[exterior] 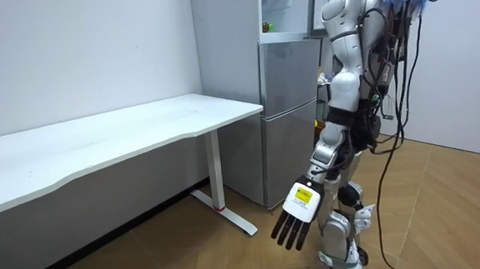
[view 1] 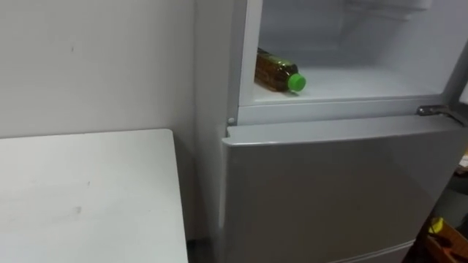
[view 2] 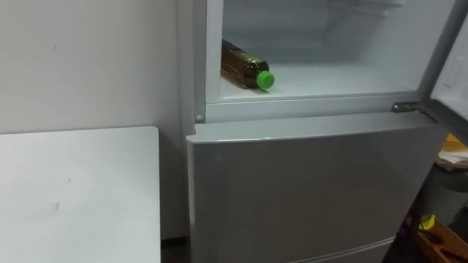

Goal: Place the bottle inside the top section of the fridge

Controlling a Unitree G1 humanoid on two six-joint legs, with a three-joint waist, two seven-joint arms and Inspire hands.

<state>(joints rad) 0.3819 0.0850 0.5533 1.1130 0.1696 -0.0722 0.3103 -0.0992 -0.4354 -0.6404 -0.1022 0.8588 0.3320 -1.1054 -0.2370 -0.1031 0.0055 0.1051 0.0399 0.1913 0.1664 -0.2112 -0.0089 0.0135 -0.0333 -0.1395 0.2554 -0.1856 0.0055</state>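
Left eye view: the green-capped bottle (view 1: pixel 276 71) lies on its side on the floor of the upper fridge compartment (view 1: pixel 344 109), at its left side, with the cap toward the opening and close to the front lip. The placing looks done to me, so the care now is to leave it alone (a round bottle on its side can roll). The lower fridge door (view 1: pixel 329 190) is shut, and the white table (view 1: pixel 88 197) sits just beside it on my left.

Room view: I stand before the fridge (exterior: pixel 290 106). My left hand (exterior: pixel 297 214) hangs low, fingers straight, holding nothing.

Right eye view: the upper door (view 2: pixel 452 73) stands open at the right edge. If I close it, I judge that 1 slow, even push is best, so no jolt shifts the bottle.
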